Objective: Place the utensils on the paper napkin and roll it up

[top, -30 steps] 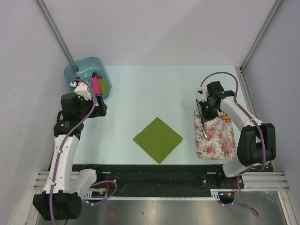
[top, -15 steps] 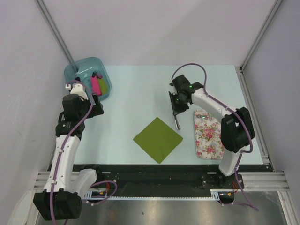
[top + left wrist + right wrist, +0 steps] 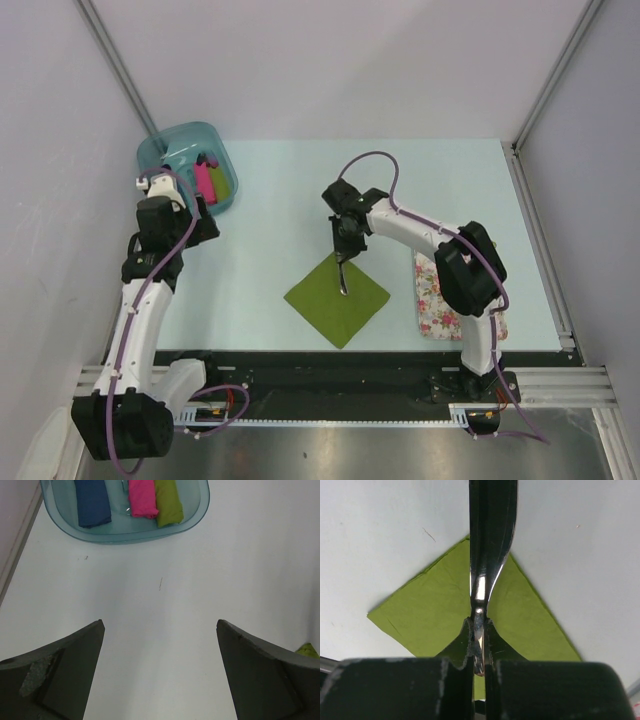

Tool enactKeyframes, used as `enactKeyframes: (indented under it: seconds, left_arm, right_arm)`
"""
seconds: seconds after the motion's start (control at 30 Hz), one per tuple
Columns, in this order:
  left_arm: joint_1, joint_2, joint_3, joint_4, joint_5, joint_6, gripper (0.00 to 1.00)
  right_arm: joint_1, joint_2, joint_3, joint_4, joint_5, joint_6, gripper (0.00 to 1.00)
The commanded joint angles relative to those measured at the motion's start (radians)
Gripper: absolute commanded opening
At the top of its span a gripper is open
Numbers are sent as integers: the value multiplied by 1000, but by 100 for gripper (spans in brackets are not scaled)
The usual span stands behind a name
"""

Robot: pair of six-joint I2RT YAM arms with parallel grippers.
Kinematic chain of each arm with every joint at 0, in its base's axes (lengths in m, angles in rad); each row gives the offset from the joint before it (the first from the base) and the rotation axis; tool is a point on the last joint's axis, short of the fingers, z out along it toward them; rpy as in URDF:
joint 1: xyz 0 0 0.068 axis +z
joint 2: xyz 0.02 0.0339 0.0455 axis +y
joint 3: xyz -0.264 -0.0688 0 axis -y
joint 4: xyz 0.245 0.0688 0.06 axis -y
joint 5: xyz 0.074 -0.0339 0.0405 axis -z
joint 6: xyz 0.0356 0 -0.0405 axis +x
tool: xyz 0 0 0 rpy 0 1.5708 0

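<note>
Utensil has moved over the napkin; teal bin holds three coloured rolls.

Our right arm stretches leftward toward the middle, right gripper aimed down and pinched tight on a utensil; our left arm sits folded, left gripper spread wide

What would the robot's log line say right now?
right gripper: shut on utensil, over napkin | left gripper: open, empty, near bin
</note>
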State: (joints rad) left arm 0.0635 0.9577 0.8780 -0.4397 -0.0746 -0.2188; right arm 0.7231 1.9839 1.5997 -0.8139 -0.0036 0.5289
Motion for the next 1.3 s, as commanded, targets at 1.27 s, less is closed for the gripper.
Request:
enactKeyframes:
  seconds: [1.27]
  left_arm:
    - [4,35,-7,65,-25,-13,100]
  right_arm:
    - [55,98,-30,-8,-22,167,29]
